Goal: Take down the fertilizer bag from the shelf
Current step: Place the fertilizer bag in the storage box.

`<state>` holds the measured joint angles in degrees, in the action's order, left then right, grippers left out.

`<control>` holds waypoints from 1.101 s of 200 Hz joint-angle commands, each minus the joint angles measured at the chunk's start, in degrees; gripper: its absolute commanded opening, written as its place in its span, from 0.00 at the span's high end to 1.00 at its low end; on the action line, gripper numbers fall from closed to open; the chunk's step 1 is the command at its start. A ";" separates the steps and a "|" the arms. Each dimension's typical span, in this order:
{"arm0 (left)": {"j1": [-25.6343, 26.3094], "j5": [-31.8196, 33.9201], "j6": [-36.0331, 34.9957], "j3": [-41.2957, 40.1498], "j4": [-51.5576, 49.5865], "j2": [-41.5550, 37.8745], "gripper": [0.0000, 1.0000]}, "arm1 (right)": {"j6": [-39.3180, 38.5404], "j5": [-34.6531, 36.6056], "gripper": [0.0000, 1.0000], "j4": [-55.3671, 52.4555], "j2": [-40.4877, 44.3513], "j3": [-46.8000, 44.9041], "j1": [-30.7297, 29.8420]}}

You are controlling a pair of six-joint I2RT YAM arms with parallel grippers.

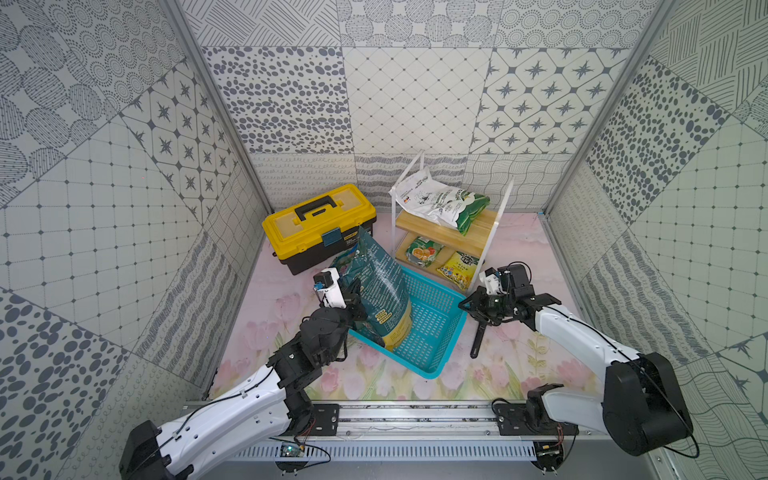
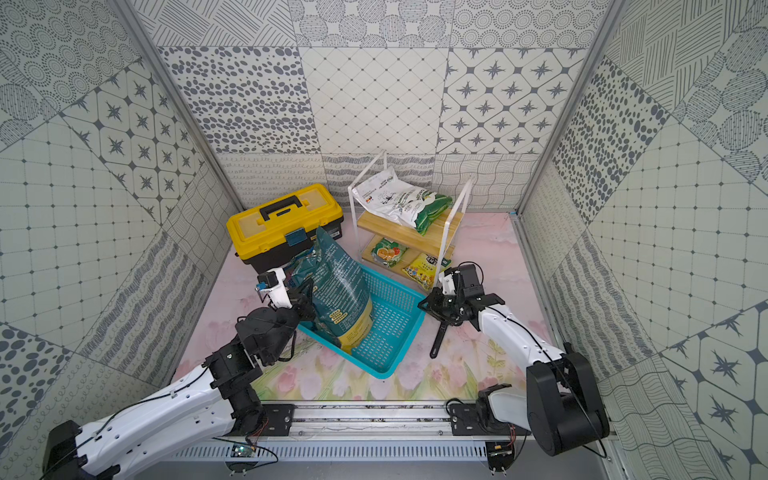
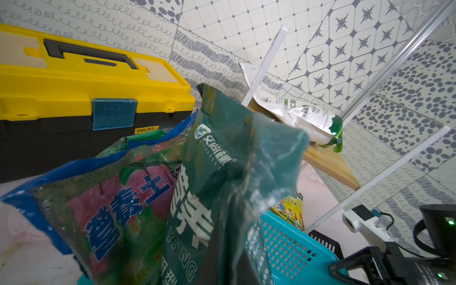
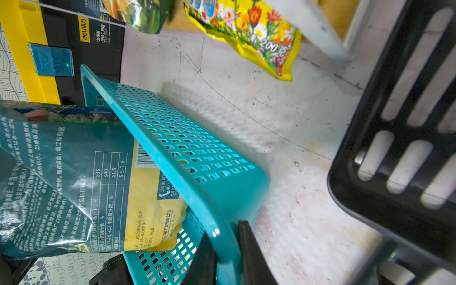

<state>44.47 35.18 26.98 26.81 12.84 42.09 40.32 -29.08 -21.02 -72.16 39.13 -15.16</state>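
Fertilizer bag off the shelf, standing in the teal basket.

I take the dark teal bag for the one meant. It stands on its yellow end along the basket's left side, long axis nearly upright, top tipped toward the far yellow toolbox. The left gripper is pinched tight on the bag's left edge, and the right gripper clamps the basket's right rim. To finish well, lower until the base bears, then release slowly so the bag doesn't flop. The shelf stands far right with a white-and-green bag lying on its top board.
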 commanded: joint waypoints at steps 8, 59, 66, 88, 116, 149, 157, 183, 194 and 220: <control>-3.51 5.73 -3.30 0.49 -7.89 1.98 1.00 | -0.33 3.59 0.94 -0.05 -1.36 -0.46 -0.05; -6.15 2.16 -2.21 3.64 -9.93 0.23 0.65 | -1.04 2.68 0.88 0.05 -0.70 -0.39 -0.05; -6.20 1.66 -2.64 4.50 -10.22 0.18 0.59 | -1.20 2.42 0.85 0.04 -0.83 -0.30 -0.05; -6.24 0.60 -3.67 7.65 -11.20 0.27 0.39 | -1.38 1.71 0.72 -0.01 -1.05 0.23 -0.05; -6.23 -0.77 -6.16 12.73 -11.16 0.67 0.26 | -1.65 1.57 0.54 -0.34 -0.53 1.08 -0.05; -6.24 -3.01 -11.30 20.23 -11.41 3.20 0.25 | -2.34 1.48 0.44 -1.34 -0.46 2.60 -0.01; -6.37 -3.86 -12.04 22.15 -11.66 4.17 0.24 | -2.66 1.48 0.42 -1.56 -0.52 2.92 0.04; -6.31 -9.66 -14.20 28.13 -11.69 8.14 0.24 | -3.67 1.72 0.40 -2.78 -0.53 3.91 0.45; -6.23 -13.45 -14.30 31.43 -12.63 10.72 0.24 | -4.16 1.47 0.40 -3.31 -0.44 4.19 1.10; -5.98 -20.62 -12.89 40.43 -15.73 17.80 0.23 | -4.20 -0.24 0.39 -3.78 0.38 4.17 3.90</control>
<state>38.33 27.62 16.86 57.56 0.08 52.71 37.41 -28.34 -24.34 -72.53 42.04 -13.45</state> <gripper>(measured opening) 0.762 0.603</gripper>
